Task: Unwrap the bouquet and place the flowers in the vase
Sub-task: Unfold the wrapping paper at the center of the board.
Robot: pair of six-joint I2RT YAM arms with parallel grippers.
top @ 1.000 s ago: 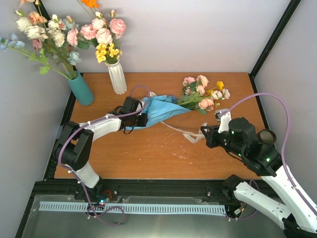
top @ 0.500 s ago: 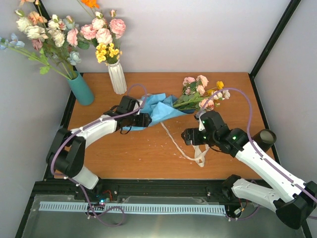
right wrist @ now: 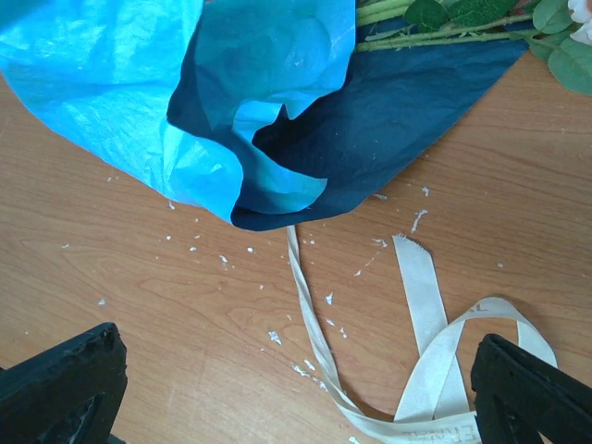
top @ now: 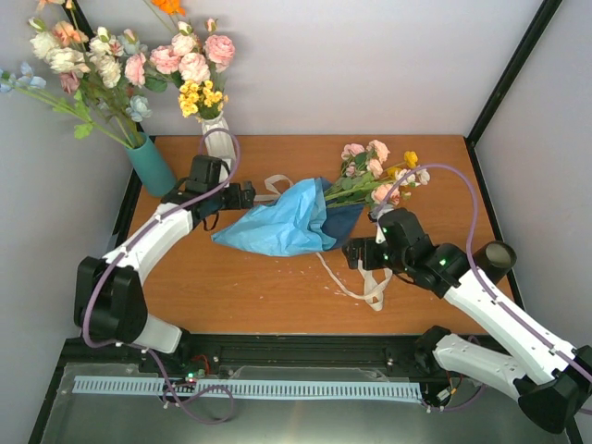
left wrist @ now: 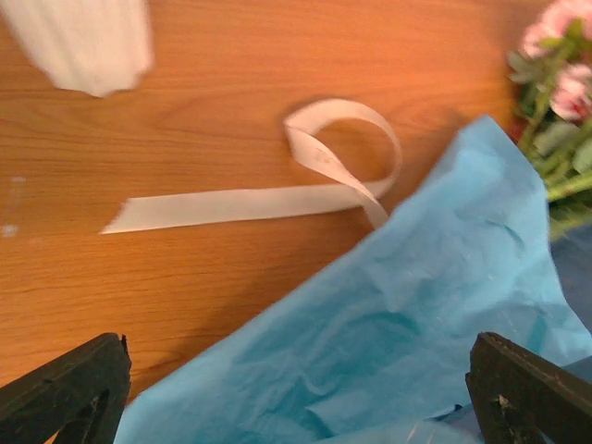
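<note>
The bouquet lies at the table's middle back. Its pink, cream and yellow flowers (top: 379, 176) rest on loosened blue paper (top: 282, 227) that spreads leftward. The left gripper (top: 244, 196) stands open just left of the paper, its fingers (left wrist: 65, 388) wide apart over the paper's edge (left wrist: 398, 342). The right gripper (top: 351, 253) is open at the paper's right corner, nothing between its fingers (right wrist: 536, 388). A beige ribbon (right wrist: 425, 370) lies loose on the wood below the dark-blue corner (right wrist: 388, 120). Another ribbon piece (left wrist: 250, 203) lies by the left gripper. The dark vase (top: 500, 253) stands at the right edge, behind the right arm.
A teal vase (top: 153, 168) with a pale bunch stands at the back left corner. Beside it is a white ribbed vase (top: 219, 143), partly behind the left wrist. White crumbs (right wrist: 277, 338) dot the wood. Black frame posts border the table.
Both grippers went from shut to open. The left one let go of the paper and drew back to the left. The right one dropped the ribbon and moved toward the paper, which has spread flatter.
</note>
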